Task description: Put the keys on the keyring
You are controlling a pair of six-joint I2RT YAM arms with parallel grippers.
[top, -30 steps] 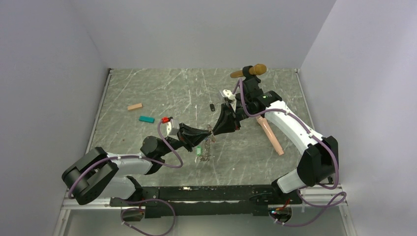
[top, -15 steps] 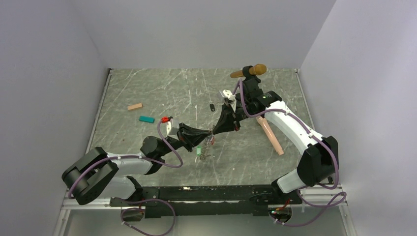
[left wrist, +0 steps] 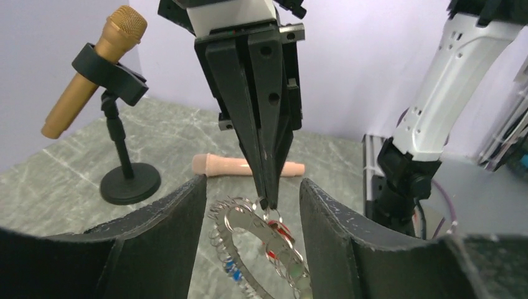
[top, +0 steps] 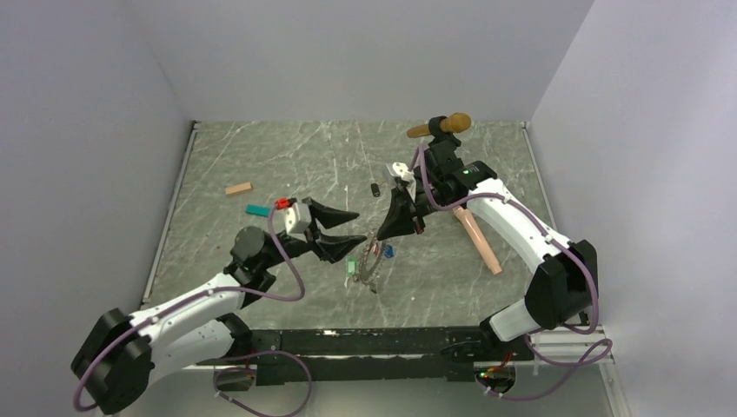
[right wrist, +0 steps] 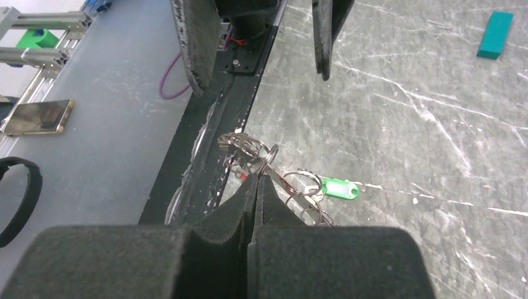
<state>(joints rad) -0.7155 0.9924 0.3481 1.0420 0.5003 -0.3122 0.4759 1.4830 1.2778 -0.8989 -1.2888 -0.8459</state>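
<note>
Grey-veined marble spreads across the table (top: 261,165), with lilac walls closing it in. Well above it the right pincer (top: 381,240) is pressed together on the top edge of the keyring (top: 371,264) — a wide loop of thin grey metal. The loop dangles from the tips, and its lower part hangs well clear of the table below them. A tiny metal key with a green oblong plastic tag (right wrist: 336,189) lies on the table below the tips. A blue-tagged key (top: 388,252) and a red-tagged key (left wrist: 281,232) sit close under them; whether each is threaded on the loop I cannot tell. Facing all this, the left pincer (top: 356,228) stands spread and holds nothing, with the loop just ahead of its fingers (left wrist: 155,249) and clear of both.

The hold looks slight — thin wire nipped at the very tips — so the loop could swivel or slip out if nudged. If it closes in, the left pincer could strike the right pincer's tips, or snag a trailing tag and drag the keyring loose.
</note>
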